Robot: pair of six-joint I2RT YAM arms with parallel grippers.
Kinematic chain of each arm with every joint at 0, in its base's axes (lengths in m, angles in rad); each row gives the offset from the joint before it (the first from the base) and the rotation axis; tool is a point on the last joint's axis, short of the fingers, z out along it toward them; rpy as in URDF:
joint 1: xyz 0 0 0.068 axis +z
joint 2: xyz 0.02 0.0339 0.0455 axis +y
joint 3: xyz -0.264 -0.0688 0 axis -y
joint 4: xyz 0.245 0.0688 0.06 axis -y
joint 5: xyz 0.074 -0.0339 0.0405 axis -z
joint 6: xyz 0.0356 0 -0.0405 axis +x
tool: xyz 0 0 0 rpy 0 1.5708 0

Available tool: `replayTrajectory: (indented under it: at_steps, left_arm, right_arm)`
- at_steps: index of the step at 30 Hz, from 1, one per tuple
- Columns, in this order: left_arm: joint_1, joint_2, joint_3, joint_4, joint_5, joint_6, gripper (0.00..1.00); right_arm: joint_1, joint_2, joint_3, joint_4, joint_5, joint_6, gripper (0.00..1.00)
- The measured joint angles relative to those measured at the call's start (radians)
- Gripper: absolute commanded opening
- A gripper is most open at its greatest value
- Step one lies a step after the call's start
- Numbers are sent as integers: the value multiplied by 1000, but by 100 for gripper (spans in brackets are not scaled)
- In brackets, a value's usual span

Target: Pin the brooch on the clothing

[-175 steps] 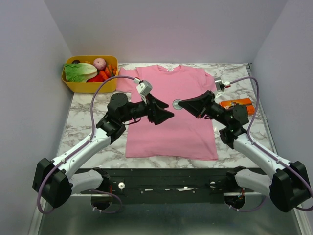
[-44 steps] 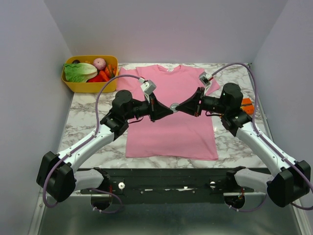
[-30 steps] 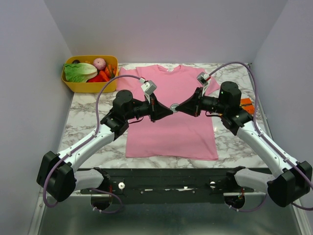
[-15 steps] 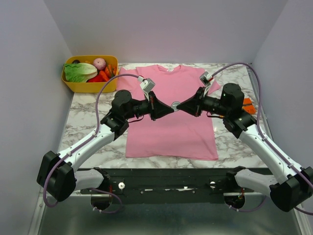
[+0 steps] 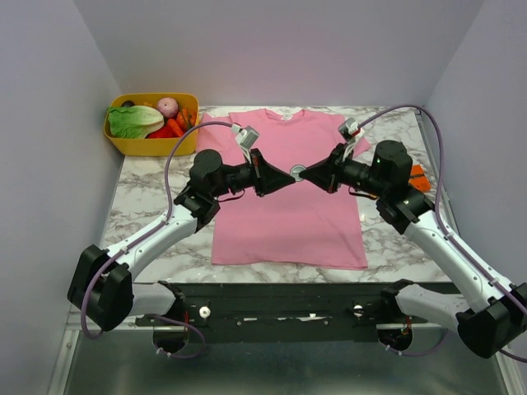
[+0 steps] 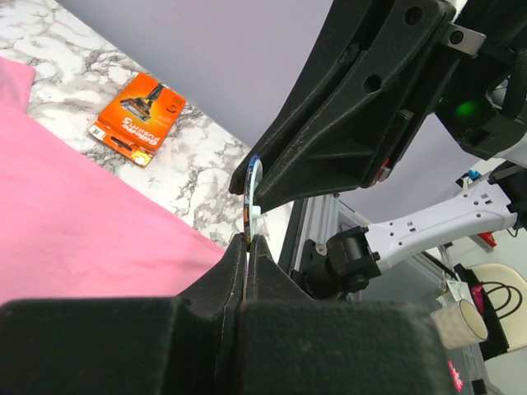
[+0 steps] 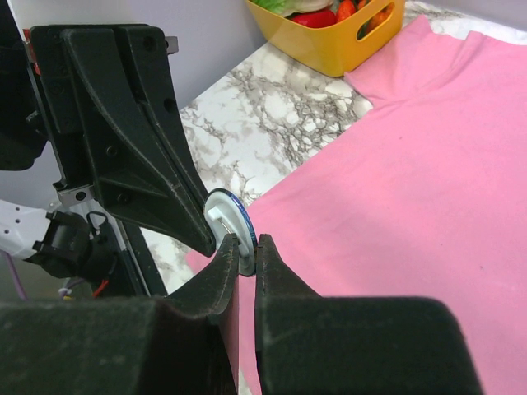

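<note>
Pink T-shirt (image 5: pixel 288 222) lies flat on the marble tabletop (image 5: pixel 148 216). Above its chest the left tool (image 5: pixel 288 176) and right tool (image 5: pixel 308 173) meet tip to tip, each pinched onto the brooch (image 7: pixel 227 218) — held on edge, off the cloth. Beyond sit an orange packet (image 5: pixel 418 174) at right and a yellow basket (image 5: pixel 123 146) of vegetables far left.

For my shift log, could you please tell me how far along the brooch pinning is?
Done: the brooch is picked up. In hand: the left pincer and right pincer both pinch it above the T-shirt. Left: it is not yet pinned to the fabric.
</note>
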Motion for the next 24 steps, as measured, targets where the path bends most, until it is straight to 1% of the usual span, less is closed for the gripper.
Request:
replayTrajectory:
  at_steps: [9, 14, 15, 16, 17, 21, 22, 23, 24]
  left_arm:
    - [3, 8, 0, -31, -18, 35, 0]
    - [3, 7, 0, -72, -33, 63, 0]
    - [3, 7, 0, -78, -35, 65, 0]
    - [3, 6, 0, -82, -37, 68, 0]
    - [3, 6, 0, -82, -39, 70, 0]
    - [0, 3, 0, -88, -45, 73, 0]
    - [0, 1, 0, -89, -45, 70, 0]
    - [0, 0, 0, -88, -45, 68, 0]
    - [-1, -2, 0, -88, -45, 67, 0]
  right_arm:
    - [39, -4, 0, -21, 80, -72, 1]
    - [61, 2, 0, -39, 121, -106, 4]
    - [64, 3, 0, -42, 126, -111, 12]
    - [66, 3, 0, -43, 130, -114, 15]
    - [68, 2, 0, -43, 133, -118, 16]
    - [83, -11, -6, -40, 156, -141, 17]
    - [87, -12, -7, -40, 163, -146, 20]
    - [90, -13, -7, -40, 169, -150, 27]
    - [92, -13, -7, -40, 170, -153, 37]
